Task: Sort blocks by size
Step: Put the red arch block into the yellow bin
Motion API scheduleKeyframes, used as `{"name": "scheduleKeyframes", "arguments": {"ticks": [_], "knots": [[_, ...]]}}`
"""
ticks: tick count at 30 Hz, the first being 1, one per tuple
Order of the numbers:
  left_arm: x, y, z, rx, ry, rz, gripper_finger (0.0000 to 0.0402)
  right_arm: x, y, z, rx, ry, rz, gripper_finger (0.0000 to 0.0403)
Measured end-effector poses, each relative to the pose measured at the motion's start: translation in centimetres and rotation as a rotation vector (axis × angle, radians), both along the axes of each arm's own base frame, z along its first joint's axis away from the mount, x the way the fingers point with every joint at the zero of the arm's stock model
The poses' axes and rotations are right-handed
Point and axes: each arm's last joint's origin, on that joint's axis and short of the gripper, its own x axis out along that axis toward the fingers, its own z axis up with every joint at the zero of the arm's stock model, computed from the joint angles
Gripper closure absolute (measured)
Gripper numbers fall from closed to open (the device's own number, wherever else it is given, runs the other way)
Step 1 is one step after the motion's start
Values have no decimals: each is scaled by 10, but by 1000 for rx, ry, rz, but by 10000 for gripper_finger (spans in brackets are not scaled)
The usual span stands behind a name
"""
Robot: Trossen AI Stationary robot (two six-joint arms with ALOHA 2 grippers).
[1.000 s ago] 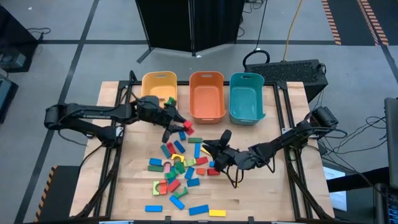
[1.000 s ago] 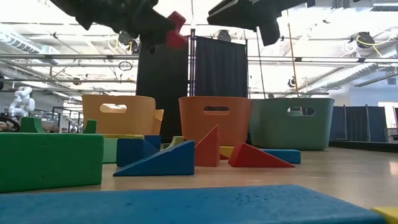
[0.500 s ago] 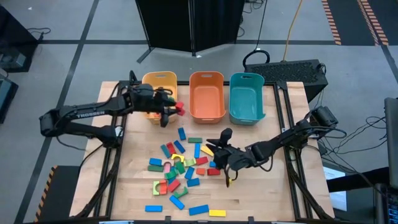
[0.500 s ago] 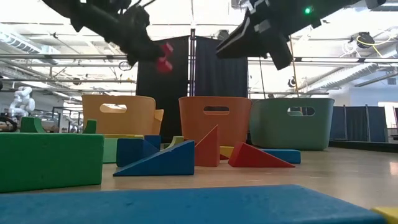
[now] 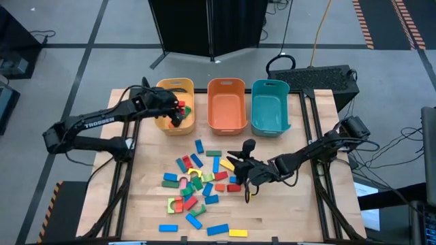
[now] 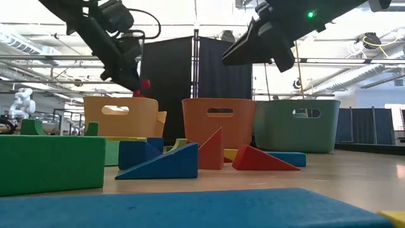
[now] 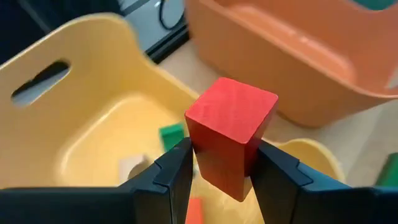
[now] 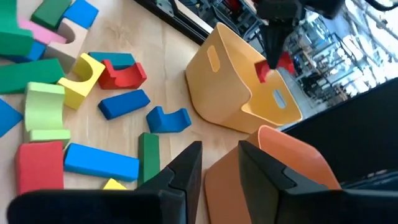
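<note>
My left gripper (image 5: 178, 113) is over the yellow bin (image 5: 163, 90), shut on a red block (image 7: 231, 127). The block also shows in the low view (image 6: 145, 83), just above the bin's rim, and far off in the right wrist view (image 8: 283, 63). The yellow bin holds a few blocks, one of them green (image 7: 171, 134). My right gripper (image 5: 236, 163) hangs open and empty above the right side of the pile of coloured blocks (image 5: 196, 182), which lie flat on the table. My left gripper pinches the red block between its two fingers, on two opposite side faces near the block's lower end (image 7: 217, 177). The fingers slant down from the table's left. The block is lifted clear above the yellow bin, its upper end standing out past the fingertips (image 7: 177, 163).
An orange bin (image 5: 227, 102) and a teal bin (image 5: 270, 105) stand to the right of the yellow one along the far edge. Loose blocks reach toward the near edge (image 5: 218, 230). Bare wood (image 5: 293, 211) lies at the near right.
My left gripper has carried the red block from above the pile's far side toward the table's far left, to over the yellow bin, and has come down toward the bin's rim. My right gripper has tipped its fingers downward a little above the pile.
</note>
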Motion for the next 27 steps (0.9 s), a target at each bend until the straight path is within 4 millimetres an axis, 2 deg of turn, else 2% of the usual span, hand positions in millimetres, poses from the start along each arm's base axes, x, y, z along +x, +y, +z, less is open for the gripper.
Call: {"name": "scheduleKeyframes", "arguments": {"ticks": [13,22,27], "knots": [[-14,7,-8,-69,91,112,254,6,-15,0,137,-53,-36,312],[-16,9,-8,-52,106,103,253,8,-20,-1,181,-61,-33,312],[-16,9,-8,-44,113,93,234,8,-20,-1,176,-57,-28,312]]}}
